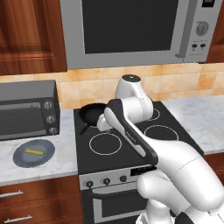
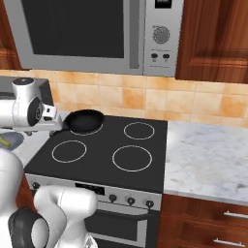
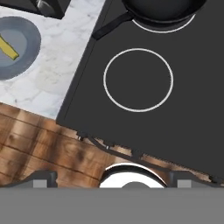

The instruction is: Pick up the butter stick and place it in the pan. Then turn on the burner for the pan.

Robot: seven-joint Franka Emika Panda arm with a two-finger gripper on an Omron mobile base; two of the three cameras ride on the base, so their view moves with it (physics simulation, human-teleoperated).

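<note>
Hand view: the two finger tips of the gripper (image 3: 111,179) stand wide apart at the bottom edge with nothing between them, so the hand is open and empty. Directly ahead of the tips lies the black cooktop (image 3: 183,118) with a white burner circle (image 3: 138,79) near its middle. Beyond that circle, at the top edge, sits the pan (image 3: 164,9), its short handle angled toward the left of the tips. Far to the upper left, well apart from the hand, the butter stick (image 3: 8,48) lies on a blue-grey plate (image 3: 24,52) on the marble counter (image 3: 57,65). Left base view: the butter stick (image 1: 35,152) rests on the plate (image 1: 48,151) below a toaster oven (image 1: 28,109). A microwave (image 1: 131,30) hangs above the stove; its panel markings are too small to read.
</note>
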